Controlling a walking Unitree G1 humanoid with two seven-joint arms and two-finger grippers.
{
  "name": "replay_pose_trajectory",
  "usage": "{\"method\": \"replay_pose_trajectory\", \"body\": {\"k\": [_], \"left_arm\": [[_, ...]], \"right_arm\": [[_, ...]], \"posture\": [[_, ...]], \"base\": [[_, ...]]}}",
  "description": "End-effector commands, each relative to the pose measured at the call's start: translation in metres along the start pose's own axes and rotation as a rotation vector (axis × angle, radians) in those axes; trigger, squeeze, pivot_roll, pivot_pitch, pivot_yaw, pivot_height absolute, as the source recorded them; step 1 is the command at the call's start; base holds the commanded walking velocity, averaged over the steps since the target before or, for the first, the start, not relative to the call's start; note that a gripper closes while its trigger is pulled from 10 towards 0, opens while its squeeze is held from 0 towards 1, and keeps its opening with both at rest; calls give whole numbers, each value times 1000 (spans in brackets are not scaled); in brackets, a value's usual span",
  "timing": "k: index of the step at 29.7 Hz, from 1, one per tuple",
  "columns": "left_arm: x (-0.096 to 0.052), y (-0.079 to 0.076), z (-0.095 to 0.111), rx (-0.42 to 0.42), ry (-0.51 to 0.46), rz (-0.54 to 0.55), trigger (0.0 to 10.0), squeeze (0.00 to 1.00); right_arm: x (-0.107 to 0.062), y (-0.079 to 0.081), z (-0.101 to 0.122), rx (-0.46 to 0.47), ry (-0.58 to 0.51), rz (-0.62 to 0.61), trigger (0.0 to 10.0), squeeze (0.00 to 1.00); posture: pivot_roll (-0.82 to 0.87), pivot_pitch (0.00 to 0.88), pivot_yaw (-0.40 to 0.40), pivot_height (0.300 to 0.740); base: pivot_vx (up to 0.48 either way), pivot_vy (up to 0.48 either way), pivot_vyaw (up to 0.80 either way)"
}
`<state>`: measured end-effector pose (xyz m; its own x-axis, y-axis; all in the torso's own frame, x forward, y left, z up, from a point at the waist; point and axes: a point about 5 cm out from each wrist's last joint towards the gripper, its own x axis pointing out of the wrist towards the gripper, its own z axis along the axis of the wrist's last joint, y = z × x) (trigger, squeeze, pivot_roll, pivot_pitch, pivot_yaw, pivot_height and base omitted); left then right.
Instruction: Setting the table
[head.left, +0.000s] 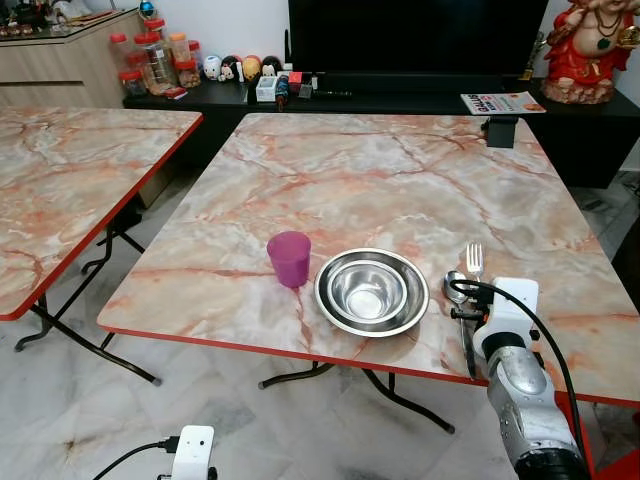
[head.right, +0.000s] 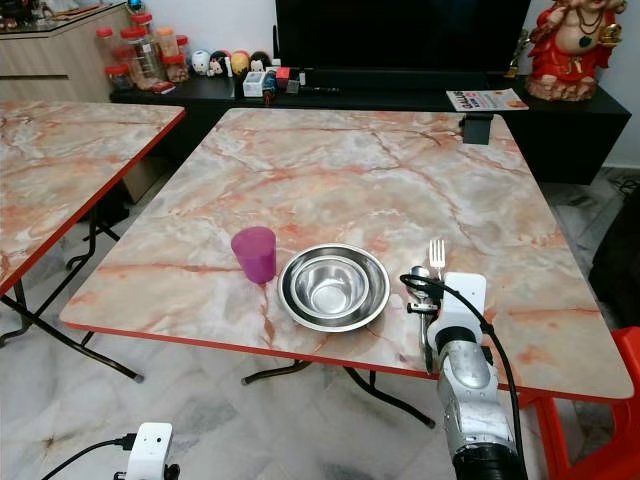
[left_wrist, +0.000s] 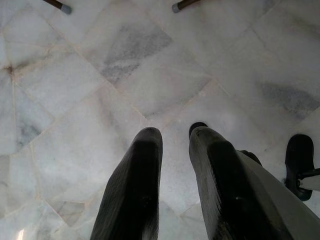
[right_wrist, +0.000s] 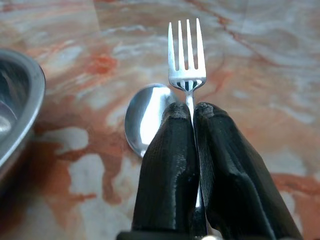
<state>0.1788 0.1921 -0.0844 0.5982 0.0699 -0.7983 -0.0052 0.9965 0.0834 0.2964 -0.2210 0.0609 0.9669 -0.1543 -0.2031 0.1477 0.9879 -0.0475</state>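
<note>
- far on your left stands a second marble-patterned table (head.left: 60, 190) with a red edge, well apart from the one you work at.
- your left gripper (left_wrist: 172, 137) hangs low over the pale marble floor (left_wrist: 100, 75), below the table's near edge; its two black fingers (left_wrist: 135, 190) stand slightly apart with nothing between them.
- the main table (head.left: 400, 170) lies straight ahead of you, marble-patterned with a red rim.
- on its near part, leftmost of the setting, you see a purple cup (head.left: 289, 258) standing upright.
- just beside the cup, to its right, sits a steel bowl (head.left: 371, 291); the two look close but not touching.
- right of the bowl lies a spoon (right_wrist: 145, 116), its bowl end pointing away from you.
- the fork (right_wrist: 186, 55) lies just beside the spoon on its right, tines pointing toward the far side of the table.
- your right gripper (right_wrist: 192, 112) is down at the table's near right part, its fingers pinched tight on the fork's handle just behind the tines.
- along the back you see a black tv console (head.left: 400, 100) with jars (head.left: 150, 55) at its left, a magazine (head.left: 503, 102) to the right, and a red figurine (head.left: 590, 45) at the far right.
</note>
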Motion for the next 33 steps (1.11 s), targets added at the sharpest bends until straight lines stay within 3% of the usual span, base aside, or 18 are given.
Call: {"method": "replay_pose_trajectory", "body": {"k": [1,12,33], "left_arm": [[0,3,-2,-8,8,6,10000,0],[0,2,-1,-7,10,-1,10000,0],[0,3,1,-7,6,2,10000,0]], "right_arm": [[-1,0,3,7,-6,-4,10000,0],[-9,-23,5,-5,-3,-70,10000,0],[-10,-21,-6,-14,61,-33,10000,0]], "posture": [[-95,0,40,740],[-104,0,44,740],[-99,0,49,740]], "base": [[0,0,0],[0,0,0],[0,0,0]]}}
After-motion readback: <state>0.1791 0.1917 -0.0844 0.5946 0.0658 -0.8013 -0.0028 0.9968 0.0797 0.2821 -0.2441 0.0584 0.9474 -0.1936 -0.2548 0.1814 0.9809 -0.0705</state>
